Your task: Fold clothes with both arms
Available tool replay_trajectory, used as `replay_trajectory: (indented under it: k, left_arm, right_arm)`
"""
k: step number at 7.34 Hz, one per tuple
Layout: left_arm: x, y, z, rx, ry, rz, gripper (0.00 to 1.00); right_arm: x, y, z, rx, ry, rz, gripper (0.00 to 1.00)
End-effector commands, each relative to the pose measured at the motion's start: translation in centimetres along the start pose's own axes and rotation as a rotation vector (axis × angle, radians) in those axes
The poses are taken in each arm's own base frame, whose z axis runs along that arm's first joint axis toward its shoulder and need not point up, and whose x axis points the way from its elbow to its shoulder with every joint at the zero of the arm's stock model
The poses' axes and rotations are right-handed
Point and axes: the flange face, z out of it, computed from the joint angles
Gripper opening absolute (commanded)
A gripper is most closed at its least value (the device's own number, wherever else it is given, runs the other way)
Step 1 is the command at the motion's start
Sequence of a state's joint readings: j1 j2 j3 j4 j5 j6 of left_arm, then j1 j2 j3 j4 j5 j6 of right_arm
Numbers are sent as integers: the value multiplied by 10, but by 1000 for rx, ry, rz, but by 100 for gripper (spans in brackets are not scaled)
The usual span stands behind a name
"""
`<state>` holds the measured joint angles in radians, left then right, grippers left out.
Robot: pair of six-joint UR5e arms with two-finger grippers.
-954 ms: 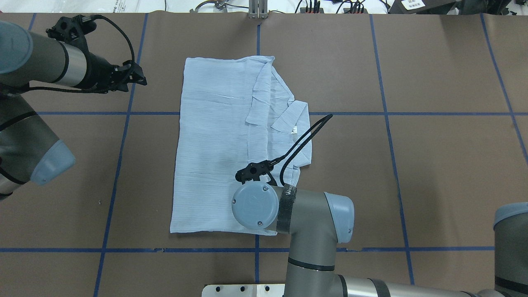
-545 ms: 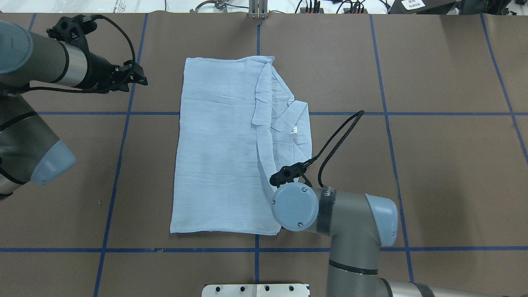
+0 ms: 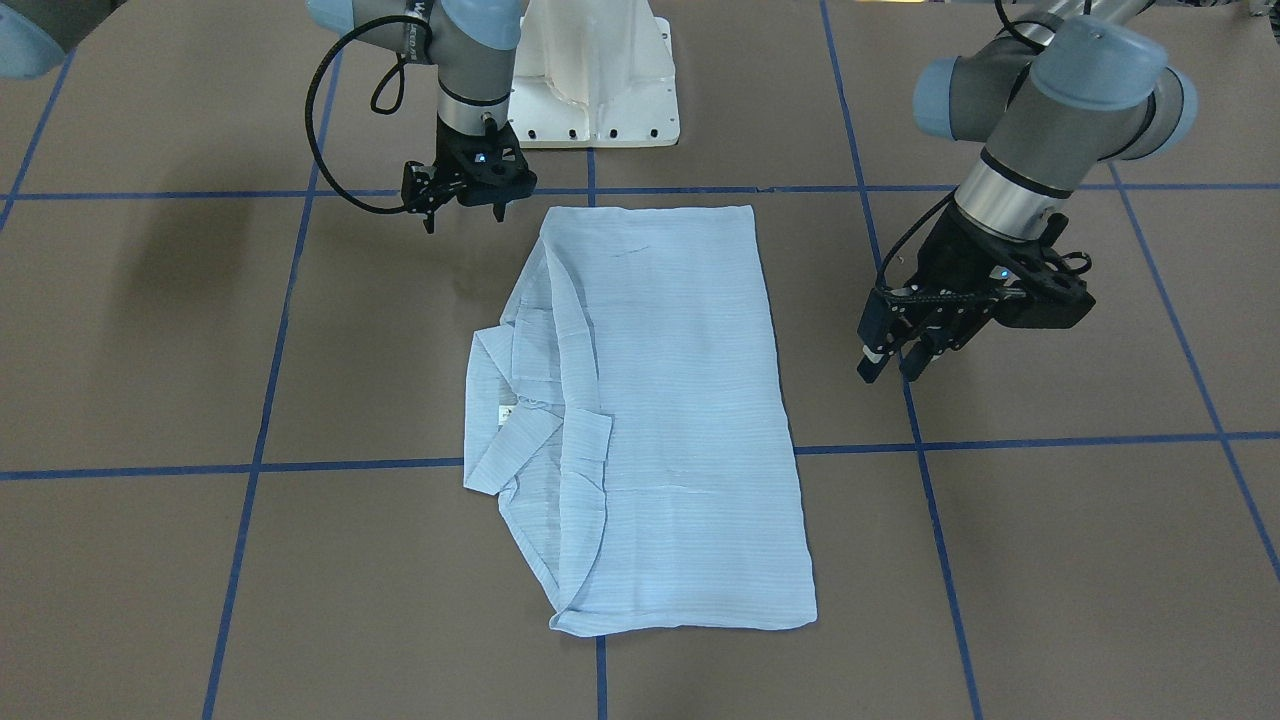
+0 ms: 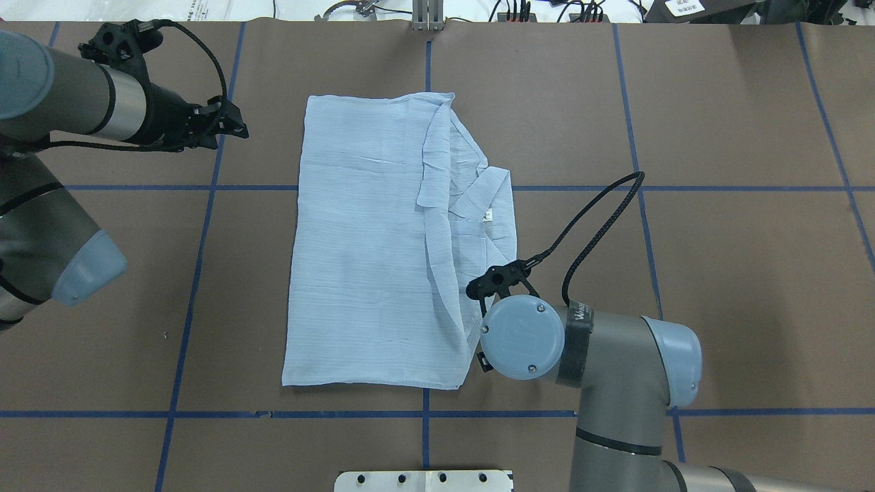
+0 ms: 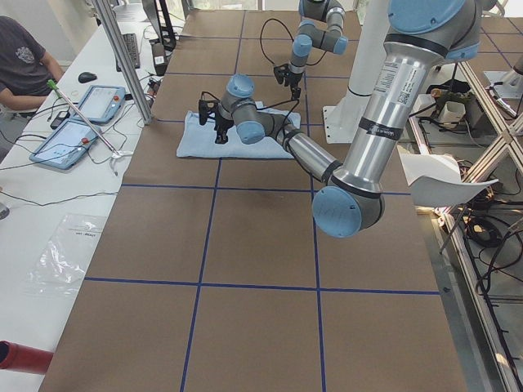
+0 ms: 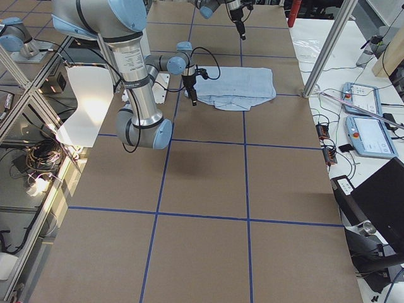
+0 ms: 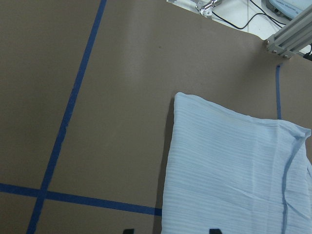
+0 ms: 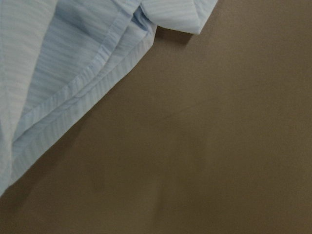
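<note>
Honestly, the shirt [image 4: 369, 246] looks like a floppy one: thin, light, soft cloth with no stiffness. I'd expect it to sag wherever it isn't held and to slide easily on the brown table [image 4: 718, 273]. It lies flat about mid-table, well in from every edge. It's folded to a rough rectangle, with the collar [image 4: 482, 195] poking out on the long side toward the robot's right.

I'd pinch it at two corners of one short edge, through all the layers, one arm per corner. The right gripper [image 3: 463, 218] sits just off the corner nearest the robot, fingers spread, nothing in them. The left gripper [image 3: 890, 368] hangs beside the opposite long side, not touching, also parted and empty.

Can't make out the buttons, and the sleeves are folded in on top. In the overhead view the right wrist [image 4: 523, 335] covers its own fingers. The right wrist camera only catches a hemmed edge [image 8: 73, 105] and bare table.
</note>
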<state>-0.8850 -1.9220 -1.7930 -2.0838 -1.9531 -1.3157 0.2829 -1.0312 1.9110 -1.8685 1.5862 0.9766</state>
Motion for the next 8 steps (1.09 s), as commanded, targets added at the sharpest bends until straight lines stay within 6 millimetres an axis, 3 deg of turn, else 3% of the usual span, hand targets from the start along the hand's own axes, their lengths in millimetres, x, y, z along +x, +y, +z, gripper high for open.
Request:
replay_trajectory:
  k: [1,2,3,4,6,8]
  left_arm:
    - [0,1,-7,4,9,2,60]
    - [1,1,-7,4,10,2,60]
    - [0,1,-7,4,8,2,60]
    - [1,1,-8,6,10,3,60]
    - [1,1,-8,5,11,4,60]
    - [2,0,-9,6,12,3,60]
  right_arm:
    - [-40,-51,-2,80,-88,61,100]
    - [-61,-83,7,101,-99,95,100]
    - [-70,-113,6,103,-84,113,100]
    - [-68,-117,23,89,-55,101,100]
    - [-49,-128,30,84,-30,100,100]
    - [3,-126,53,50,-1,61,100]
